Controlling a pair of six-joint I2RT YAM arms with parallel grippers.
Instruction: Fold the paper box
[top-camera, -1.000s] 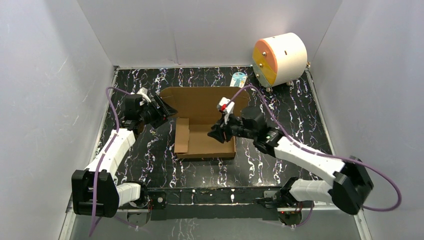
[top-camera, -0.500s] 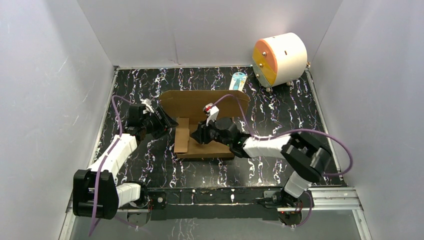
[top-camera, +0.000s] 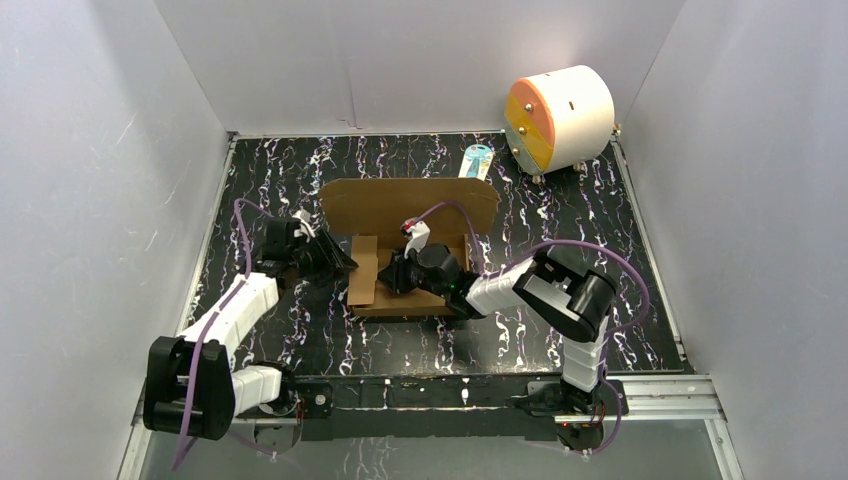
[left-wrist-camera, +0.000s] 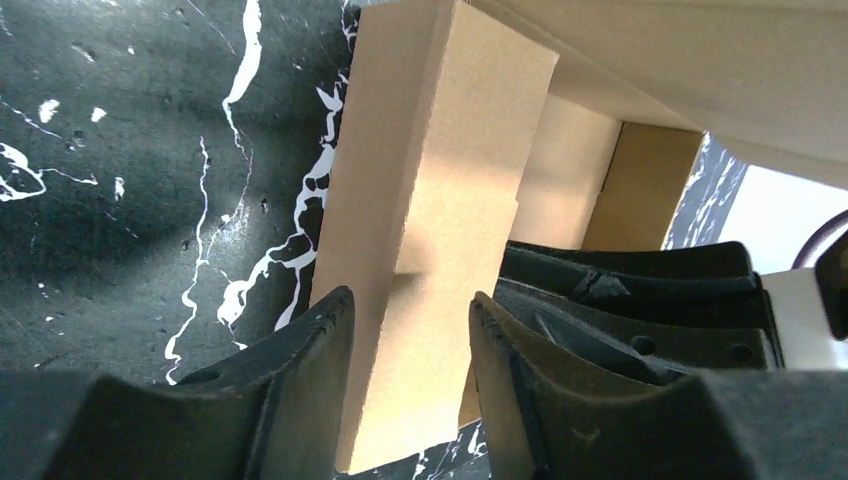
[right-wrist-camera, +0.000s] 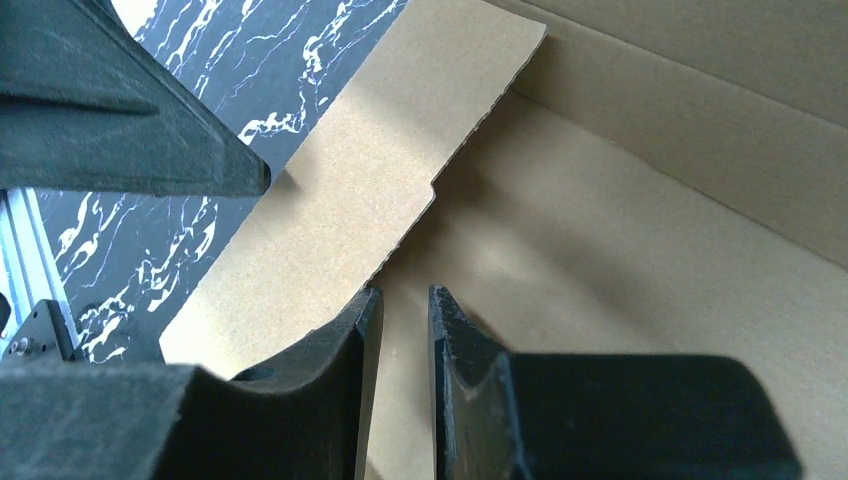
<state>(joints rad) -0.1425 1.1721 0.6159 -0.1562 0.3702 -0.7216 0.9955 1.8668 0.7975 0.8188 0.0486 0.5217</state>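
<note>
You are looking down on a black table with white streaks. The plain brown cardboard paper box lies in the middle of it. Its wide back panel is at 12 o'clock, and a narrow side flap is folded inward at the box's 9 o'clock side.

A big white drum with an orange face sits far off at 1 o'clock, well apart from the box.

Your left gripper is at 9 o'clock of the box, right up against that flap. In its wrist view, its fingers are spread apart and the flap fills the gap between them, face on.

Your right gripper reaches inside the box from 3 o'clock, close to the flap's inner side. In its wrist view the fingers are almost together, with only a thin gap. The flap's edge runs down to their tips. You cannot tell if they pinch it.

A small blue packet lies just past the box at 1 o'clock.
</note>
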